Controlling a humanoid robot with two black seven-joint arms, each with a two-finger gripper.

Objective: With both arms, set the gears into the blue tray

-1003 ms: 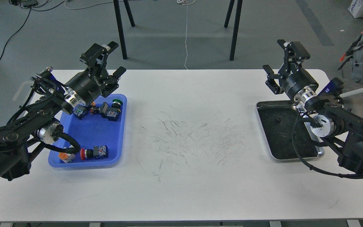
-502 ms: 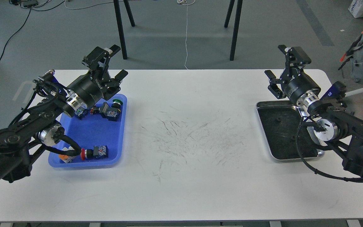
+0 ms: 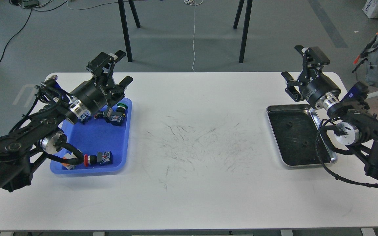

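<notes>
The left gripper (image 3: 116, 70) hangs above the far end of the blue tray (image 3: 123, 144), its two fingers spread wide with nothing between them. The right gripper (image 3: 302, 70) is raised over the counter (image 3: 192, 147) just beyond the far edge of the silver tray (image 3: 274, 144), fingers likewise wide apart and empty; neither gripper touches anything.

The blue tray lies on the counter's left side, partly under the left arm (image 3: 28, 131). It holds push-button switches: a green-capped one (image 3: 121, 107) near its far right corner, a dark switch block (image 3: 115, 118) just beside that, and a red-capped one (image 3: 97, 158) near the tray's near edge. More parts lie further left in the tray, half hidden by the arm, including something orange (image 3: 65, 160) at the near left corner. I cannot make out any gear in the blue tray.

The silver tray lies on the right side of the counter, well apart from the blue tray, its right edge under the right arm (image 3: 356, 127). On its dark floor sit two gears, one (image 3: 289, 124) toward the far end, another (image 3: 304, 143) nearer the middle.
</notes>
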